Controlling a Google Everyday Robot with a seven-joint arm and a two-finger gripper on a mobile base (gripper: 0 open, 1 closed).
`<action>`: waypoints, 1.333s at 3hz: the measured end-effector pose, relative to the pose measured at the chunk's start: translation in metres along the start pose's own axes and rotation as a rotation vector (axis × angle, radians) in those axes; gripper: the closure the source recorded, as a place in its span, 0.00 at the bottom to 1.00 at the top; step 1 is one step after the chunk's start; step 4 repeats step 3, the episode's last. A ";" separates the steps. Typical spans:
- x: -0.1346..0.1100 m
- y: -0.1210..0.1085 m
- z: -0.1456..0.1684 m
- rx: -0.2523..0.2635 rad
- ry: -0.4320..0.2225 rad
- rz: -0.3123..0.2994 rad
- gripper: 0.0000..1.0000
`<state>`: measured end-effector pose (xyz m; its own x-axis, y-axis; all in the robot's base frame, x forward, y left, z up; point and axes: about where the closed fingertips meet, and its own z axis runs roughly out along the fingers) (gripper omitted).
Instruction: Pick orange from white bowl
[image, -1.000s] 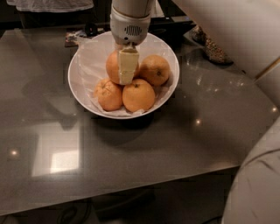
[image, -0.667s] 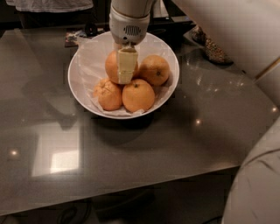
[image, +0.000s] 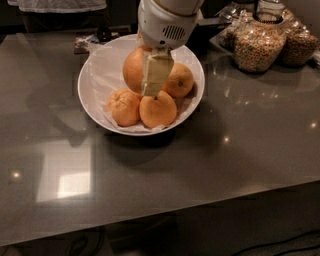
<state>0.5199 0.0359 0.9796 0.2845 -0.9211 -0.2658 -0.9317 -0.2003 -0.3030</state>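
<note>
The white bowl (image: 95, 75) stands on the grey table at the back centre, lined with crinkled white paper. The large smooth orange (image: 133, 70) is at the bowl's middle, a little above the others. My gripper (image: 150, 75) comes down from above. One pale finger (image: 157, 74) lies against the orange's right side and the other finger is hidden behind the orange. The gripper is shut on the orange. Three other oranges lie in the bowl: a creased one (image: 123, 106), a front one (image: 158, 111) and a right one (image: 179, 81) with a dark stem dot.
Glass jars of cereal (image: 257, 46) and snacks (image: 299, 43) stand at the back right. Small dark items (image: 92, 38) lie behind the bowl at the left. The grey table (image: 210, 165) has its front edge running across the bottom of the view.
The orange and the gripper sit slightly higher over the bowl than before. The white arm section at the right has left the view.
</note>
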 end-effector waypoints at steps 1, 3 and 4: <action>-0.003 0.030 -0.032 0.054 -0.035 -0.012 1.00; -0.022 0.091 -0.085 0.145 -0.077 -0.047 1.00; -0.022 0.091 -0.085 0.145 -0.077 -0.047 1.00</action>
